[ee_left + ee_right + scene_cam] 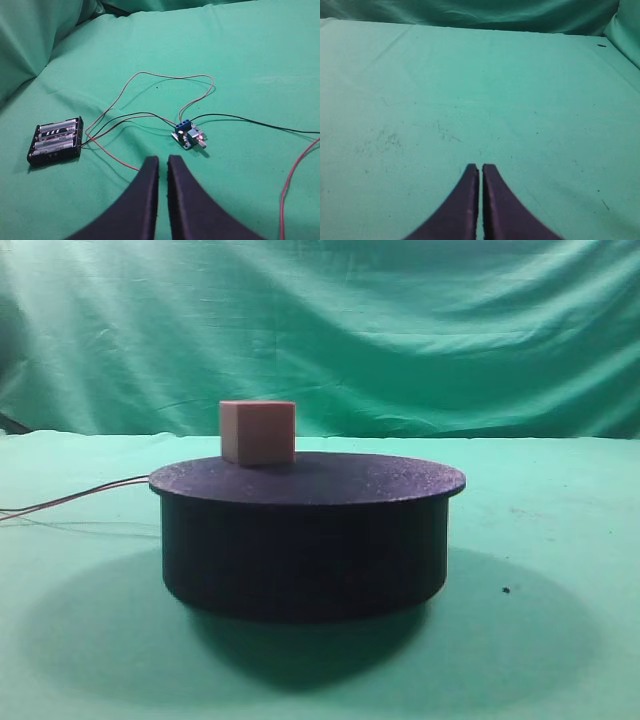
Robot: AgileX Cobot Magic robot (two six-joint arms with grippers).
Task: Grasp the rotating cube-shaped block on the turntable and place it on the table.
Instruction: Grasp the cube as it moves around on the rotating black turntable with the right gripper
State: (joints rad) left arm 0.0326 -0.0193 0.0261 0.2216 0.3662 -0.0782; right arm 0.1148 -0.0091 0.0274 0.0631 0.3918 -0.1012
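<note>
Both grippers — left (163, 162), right (480, 169) — closed, empty; cube-shaped block (258, 432) sits apart on turntable (305, 535).

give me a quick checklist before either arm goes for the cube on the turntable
1. Cube-shaped block sits on the turntable, left of centre: ok.
2. Block upright, nothing touching it: ok.
3. Left pincer open enough to grasp: not ok, nearly closed.
4. Right pincer open: not ok, closed.
5. Table under the right pincer free for placing: ok.
6. Turntable's spin speed: cannot tell.
</note>
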